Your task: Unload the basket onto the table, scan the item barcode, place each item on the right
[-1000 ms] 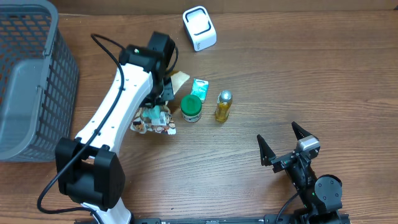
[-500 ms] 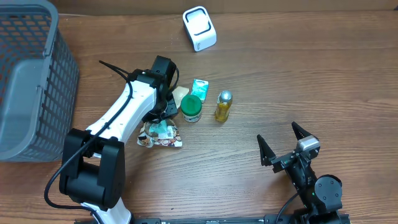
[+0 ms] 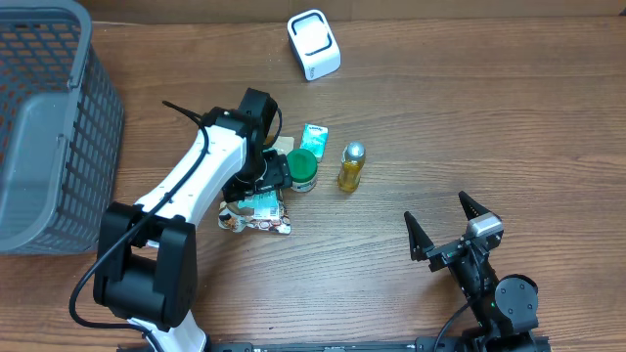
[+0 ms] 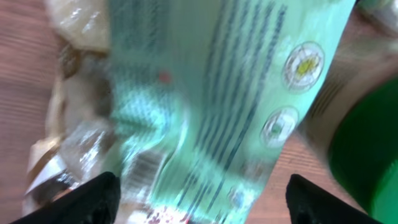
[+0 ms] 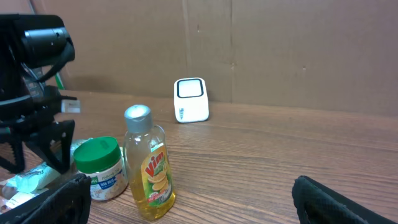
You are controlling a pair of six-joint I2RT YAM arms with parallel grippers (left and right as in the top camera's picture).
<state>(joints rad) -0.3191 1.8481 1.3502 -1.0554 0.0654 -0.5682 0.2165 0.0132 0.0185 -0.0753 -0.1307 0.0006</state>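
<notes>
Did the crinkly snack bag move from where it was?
Yes. The snack bag slid down the picture and slightly right, farther from the white scanner, ending closer to the green-lidded jar.

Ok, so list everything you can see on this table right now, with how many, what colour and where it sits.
basket: one, grey mesh, left edge of the table
scanner: one, white, far side near the middle
jar: one, green lid, mid-table
bottle: one, yellow with a silver cap, just right of the jar
small packet: one, teal, behind the jar
snack pouch: one, pale green with a printed edge, left of the jar
table: one, brown wood
left claw: one, black, open over the snack pouch
right claw: one, black, open, near right edge, holding nothing
</notes>
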